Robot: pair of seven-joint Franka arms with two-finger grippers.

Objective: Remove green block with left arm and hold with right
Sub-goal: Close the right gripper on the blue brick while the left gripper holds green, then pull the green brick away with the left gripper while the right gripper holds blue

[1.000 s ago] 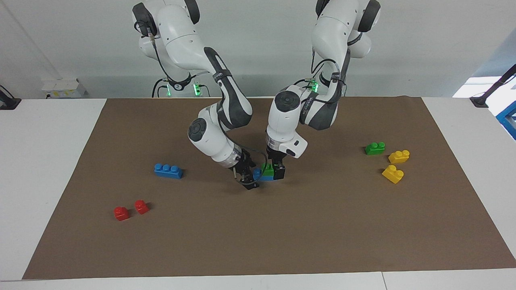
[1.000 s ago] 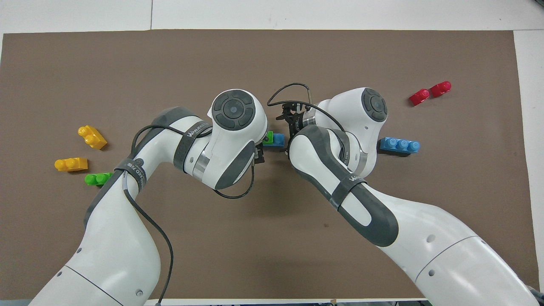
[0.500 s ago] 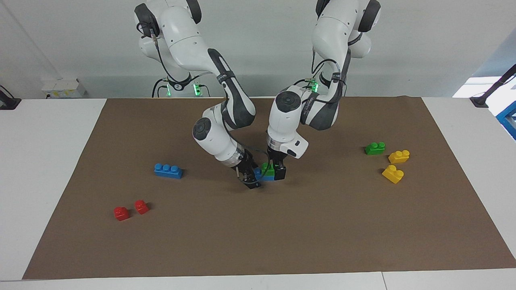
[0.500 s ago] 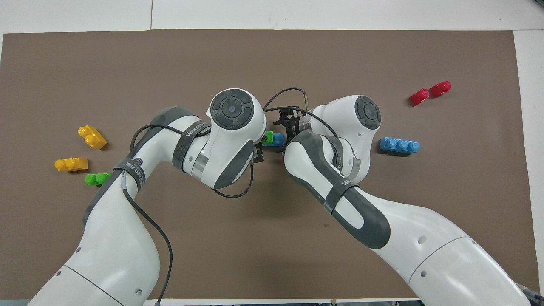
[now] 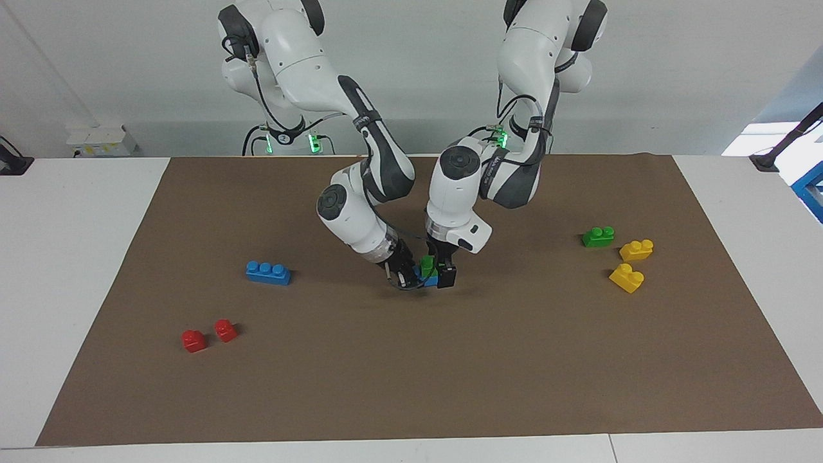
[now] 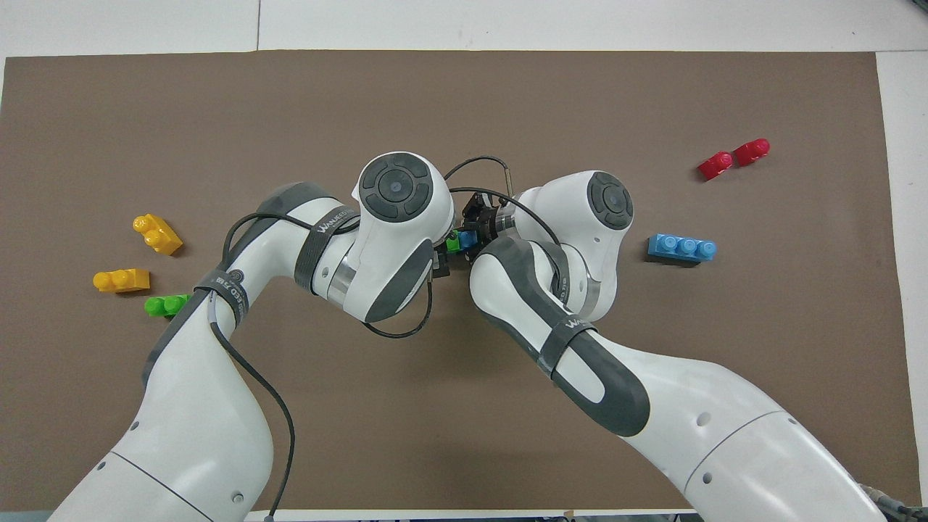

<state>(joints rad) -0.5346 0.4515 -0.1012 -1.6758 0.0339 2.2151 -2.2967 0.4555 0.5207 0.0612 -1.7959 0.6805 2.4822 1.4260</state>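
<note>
A green block (image 5: 427, 264) sits on top of a blue brick (image 5: 420, 277) in the middle of the brown mat; both also show in the overhead view, the green block (image 6: 453, 243) and the blue brick (image 6: 468, 238). My left gripper (image 5: 441, 272) stands upright over the stack and is open; the overhead view hides it under its own wrist. My right gripper (image 5: 405, 276) comes in tilted and is at the blue brick's end toward the right arm's end of the table; it also shows in the overhead view (image 6: 475, 221). A second green block (image 5: 597, 236) lies loose.
Two yellow bricks (image 5: 636, 249) (image 5: 626, 278) lie beside the second green block at the left arm's end of the table. A blue three-stud brick (image 5: 268, 272) and two red bricks (image 5: 193, 340) (image 5: 225, 330) lie toward the right arm's end.
My right gripper has moved in toward the stack until it reaches the blue brick's end. My left gripper has stayed over the green block.
</note>
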